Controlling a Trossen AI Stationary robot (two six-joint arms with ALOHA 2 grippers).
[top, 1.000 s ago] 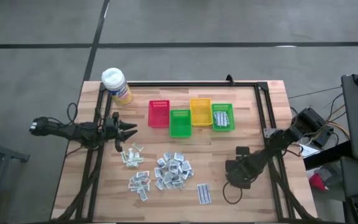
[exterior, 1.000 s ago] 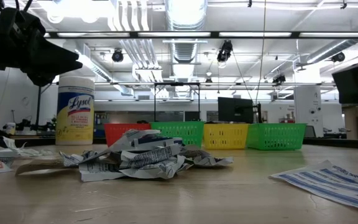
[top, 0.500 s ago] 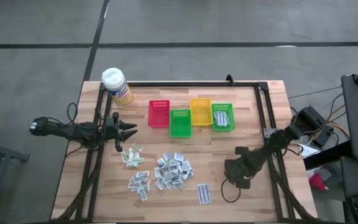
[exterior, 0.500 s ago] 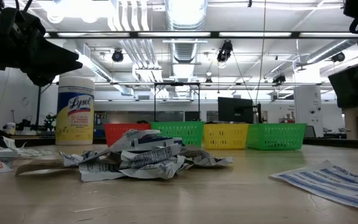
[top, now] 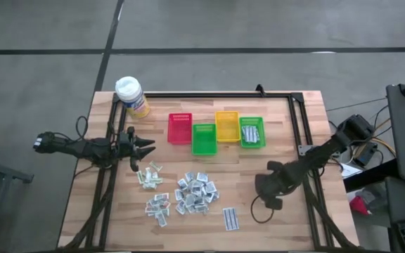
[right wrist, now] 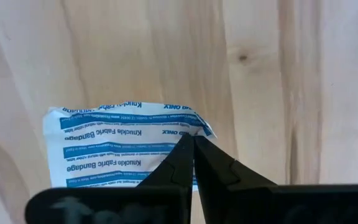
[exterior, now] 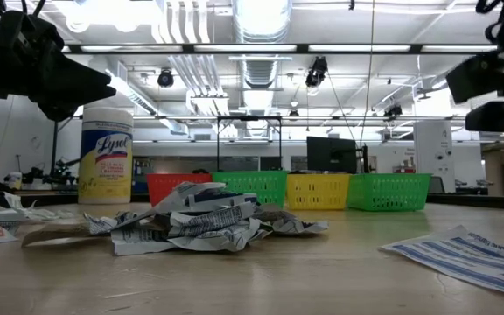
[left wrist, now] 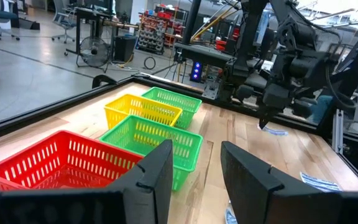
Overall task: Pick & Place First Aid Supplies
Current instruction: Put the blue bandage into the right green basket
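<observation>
Blue-striped white, your knuckle fabric bandage packet (right wrist: 126,152) hangs just above the wooden table (top: 294,218) from the right gripper (right wrist: 193,142), whose fingers are pressed together, their tips pinching the packet's edge. From the table's centre, that gripper sits at four o'clock. Your left gripper (top: 148,148) hovers spread at nine o'clock, just beside the pale sachets (top: 148,176). The crinkly wrapper pile (top: 195,193) lies at six o'clock.
</observation>
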